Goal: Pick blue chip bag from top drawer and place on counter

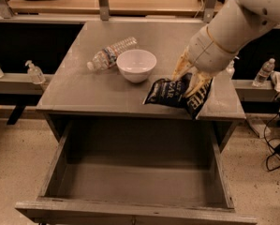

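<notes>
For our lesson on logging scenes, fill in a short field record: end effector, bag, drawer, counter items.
end effector: shut on the dark navy foil chip bag, above the front right corner of the flat grey counter
bag contact with counter: cannot tell
wide grey top drawer: open
on counter: round white bowl; clear plastic bottle lying beside it

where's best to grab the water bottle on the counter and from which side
Probably grip the water bottle around its middle, coming straight down from above, jaws across its width. It lies on its side on the counter, and the bowl crowds one end. The gripper is over the counter's right front, shut on the chip bag.
</notes>
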Tool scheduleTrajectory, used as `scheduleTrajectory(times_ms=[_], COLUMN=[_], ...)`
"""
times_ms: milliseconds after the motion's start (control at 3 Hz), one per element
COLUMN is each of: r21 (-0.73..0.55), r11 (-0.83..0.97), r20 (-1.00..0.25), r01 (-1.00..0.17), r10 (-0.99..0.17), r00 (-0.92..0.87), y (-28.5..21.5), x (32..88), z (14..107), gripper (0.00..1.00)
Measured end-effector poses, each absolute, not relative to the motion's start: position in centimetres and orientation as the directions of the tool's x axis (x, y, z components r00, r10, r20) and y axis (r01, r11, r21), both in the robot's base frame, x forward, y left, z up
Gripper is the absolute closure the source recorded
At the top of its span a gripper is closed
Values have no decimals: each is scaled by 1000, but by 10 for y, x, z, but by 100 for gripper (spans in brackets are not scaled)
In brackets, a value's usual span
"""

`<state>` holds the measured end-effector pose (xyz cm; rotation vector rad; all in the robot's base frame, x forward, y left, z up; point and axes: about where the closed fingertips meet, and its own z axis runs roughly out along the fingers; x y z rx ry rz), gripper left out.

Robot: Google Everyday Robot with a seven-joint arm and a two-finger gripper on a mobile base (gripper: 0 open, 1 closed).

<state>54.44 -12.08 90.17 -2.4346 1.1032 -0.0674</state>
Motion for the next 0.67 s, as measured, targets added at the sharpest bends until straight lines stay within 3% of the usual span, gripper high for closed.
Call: scheduleTrajectory(times_ms=[333, 667], r21=[-429, -444], r11=[-593, -593], r20=[-101, -82], r01=[-681, -672], r10=[-718, -720], r00=[688, 690], y=[-136, -139], x=[577, 590], z=[913, 925], gripper=[100, 89])
